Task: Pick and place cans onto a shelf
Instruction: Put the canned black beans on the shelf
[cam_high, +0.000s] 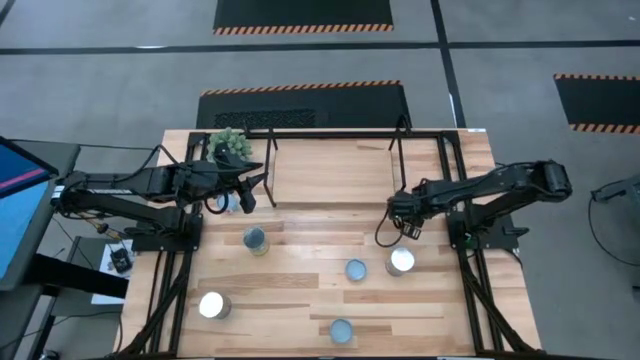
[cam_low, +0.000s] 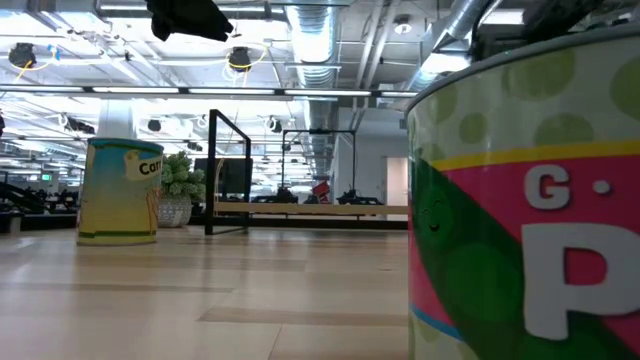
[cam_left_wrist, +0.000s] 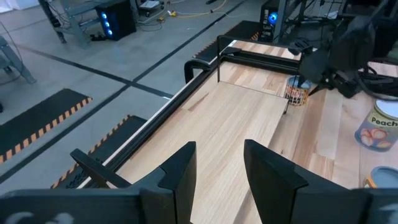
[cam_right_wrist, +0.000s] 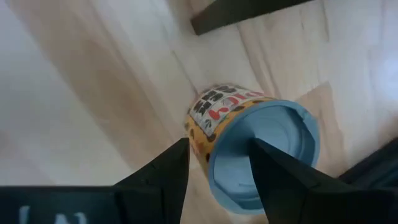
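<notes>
Picking step in hand. Right gripper (cam_right_wrist: 217, 165) spread apart above a yellow-labelled can (cam_right_wrist: 255, 149) by the shelf's (cam_high: 330, 170) right leg, nothing clamped (can upright on the tabletop (cam_high: 300, 300)). Next, by the look of it: straight down, fingers either side, then squeeze. Tight there: black leg just beside. Other cans (cam_high: 355, 270) stand apart nearer the front, open wood between. Farther off, left gripper (cam_left_wrist: 217, 171) waiting, fingers apart and empty, facing the bare shelf board beside the plant (cam_high: 230, 143).
</notes>
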